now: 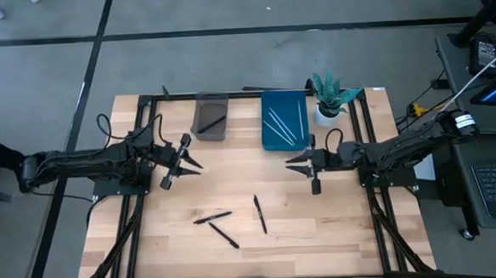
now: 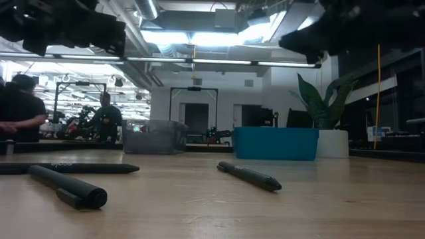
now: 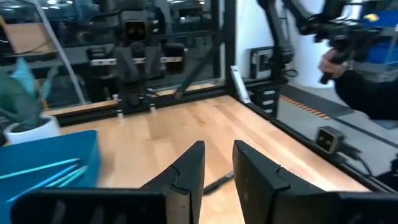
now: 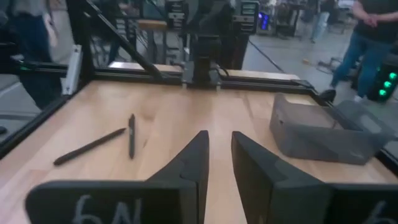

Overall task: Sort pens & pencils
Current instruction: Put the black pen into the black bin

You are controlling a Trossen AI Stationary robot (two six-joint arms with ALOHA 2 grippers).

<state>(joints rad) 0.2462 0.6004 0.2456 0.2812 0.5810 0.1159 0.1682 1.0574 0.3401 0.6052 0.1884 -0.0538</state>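
Nearest the table's front edge, three black pens lay loose on the wood, two angled close together, the third just beside them. Above mid-table, the left gripper hovered, jaws a narrow gap apart, holding nothing. Opposite, the right gripper hung the same way, slightly parted and empty. At the back, a grey tray held one black pen; the blue tray held the teal sticks. A potted plant stood beside it.
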